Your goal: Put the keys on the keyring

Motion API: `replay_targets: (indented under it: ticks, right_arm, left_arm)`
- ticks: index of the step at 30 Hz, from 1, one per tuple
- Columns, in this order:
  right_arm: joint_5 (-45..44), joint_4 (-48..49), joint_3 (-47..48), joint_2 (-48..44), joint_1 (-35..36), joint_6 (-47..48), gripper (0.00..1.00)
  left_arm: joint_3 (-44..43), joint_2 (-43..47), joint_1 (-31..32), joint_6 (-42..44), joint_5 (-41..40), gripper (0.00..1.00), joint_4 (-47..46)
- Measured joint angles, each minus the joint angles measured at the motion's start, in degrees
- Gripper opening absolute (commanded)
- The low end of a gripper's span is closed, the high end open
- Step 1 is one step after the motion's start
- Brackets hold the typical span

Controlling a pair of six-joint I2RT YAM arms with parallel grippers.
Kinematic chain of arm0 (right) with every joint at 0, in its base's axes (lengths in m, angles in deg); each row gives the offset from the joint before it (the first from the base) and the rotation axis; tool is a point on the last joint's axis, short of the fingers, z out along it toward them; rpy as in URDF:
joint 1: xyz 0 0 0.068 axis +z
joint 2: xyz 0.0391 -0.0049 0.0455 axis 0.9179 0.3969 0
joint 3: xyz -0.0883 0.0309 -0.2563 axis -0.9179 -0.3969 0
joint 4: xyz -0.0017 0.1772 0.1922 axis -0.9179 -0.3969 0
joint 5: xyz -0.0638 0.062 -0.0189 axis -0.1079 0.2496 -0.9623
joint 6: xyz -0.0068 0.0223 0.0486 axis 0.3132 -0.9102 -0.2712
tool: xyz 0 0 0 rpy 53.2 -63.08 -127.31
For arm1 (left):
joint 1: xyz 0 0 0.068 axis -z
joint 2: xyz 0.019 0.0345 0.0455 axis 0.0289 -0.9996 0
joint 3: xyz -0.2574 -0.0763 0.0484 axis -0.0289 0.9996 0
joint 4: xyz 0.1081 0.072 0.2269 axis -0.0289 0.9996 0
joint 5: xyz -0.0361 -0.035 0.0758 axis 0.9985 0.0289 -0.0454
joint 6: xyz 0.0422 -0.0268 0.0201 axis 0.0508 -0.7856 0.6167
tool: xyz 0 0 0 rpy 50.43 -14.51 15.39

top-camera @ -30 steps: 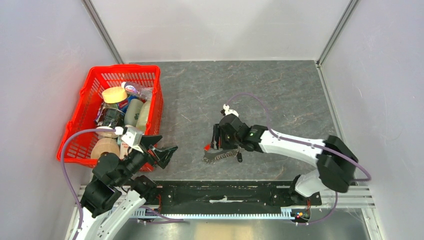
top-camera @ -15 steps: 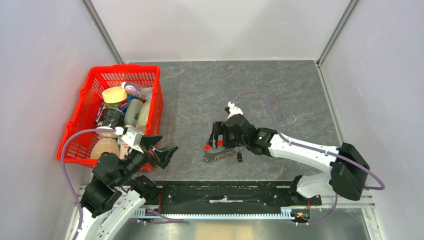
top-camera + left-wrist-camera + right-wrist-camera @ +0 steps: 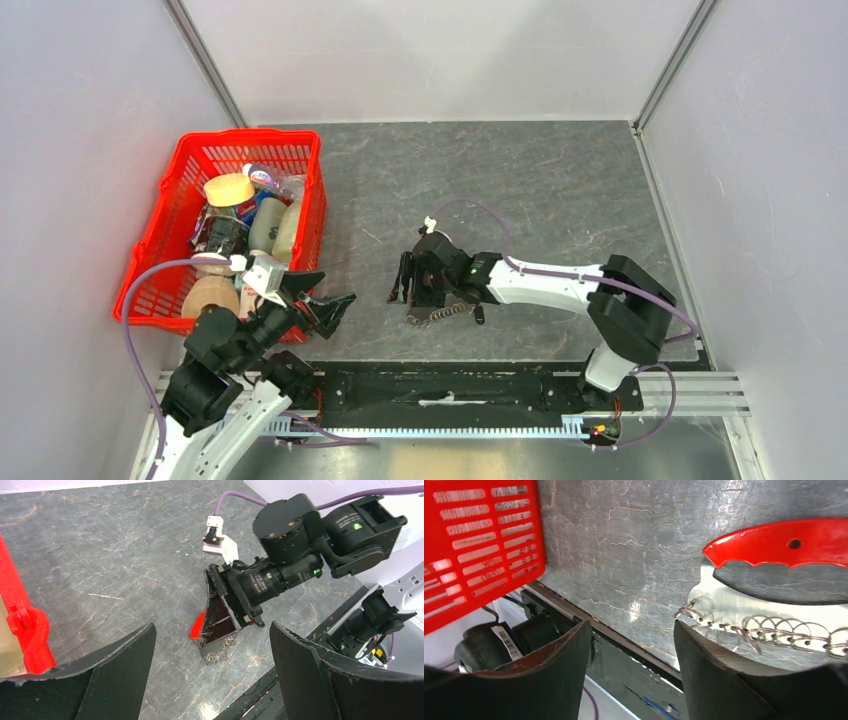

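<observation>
1. The right gripper [image 3: 631, 630] hangs low over the middle of the grey stone-patterned table [image 3: 560, 190], its arm stretched in from the right and its fingers [image 3: 554, 680] pointing left towards the basket.
2. In the right wrist view, those fingers stand well apart with only bare table between them.
3. The keyring [image 3: 440, 315] lies flat on the table just on the near side of the right gripper.
4. Its red strip [image 3: 774, 542] curves along the far edge, and its row of small rings [image 3: 774, 632] lines the near edge.
5. In the left wrist view, one dark finger of the right gripper stands over the keyring's left end, with the red strip showing to its left and a few rings poking out below; whether finger and metal touch cannot be told.
6. The keys [image 3: 480, 316] show from above only as a small black fob on the table, just beside the keyring's right end and apart from both grippers.
7. The left gripper [image 3: 328, 290] is held above the table's near left, beside the basket and well apart from the keyring, its jaws spread wide and holding nothing.
8. The red basket [image 3: 255, 132], packed with bottles and jars, stands at the far left against the wall.
</observation>
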Motion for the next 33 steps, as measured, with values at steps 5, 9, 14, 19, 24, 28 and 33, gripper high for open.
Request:
replay_targets:
  ticks: [5,9,14,19,24,28,33]
  right_arm:
    - [1.9,-0.6,2.7,4.5,0.0,-5.0,0.63]
    - [2.5,-1.8,3.1,5.9,-0.2,-7.7,0.62]
    - [1.7,-4.1,3.2,6.1,-0.2,-9.6,0.62]
    - [0.8,-6.1,5.1,7.4,-0.2,-10.3,0.6]
    - [0.3,-7.3,8.2,10.0,-0.2,-10.9,0.56]
    - [-0.3,-8.7,8.4,10.7,-0.2,-11.4,0.54]
    - [-1.8,-10.3,8.4,10.8,-0.2,-11.7,0.53]
  left_arm:
    - [0.1,0.7,0.0,0.0,0.0,0.9,0.0]
    - [0.1,1.4,0.0,0.0,0.0,0.9,0.0]
    - [0.1,1.5,0.0,0.0,0.3,0.91,0.0]
    - [0.1,1.5,0.0,0.0,0.9,0.91,0.0]
    - [0.1,1.9,0.0,0.0,1.4,0.9,0.0]
    - [0.1,2.6,0.0,0.0,1.6,0.91,0.0]
    - [0.1,2.8,0.0,0.0,1.7,0.91,0.0]
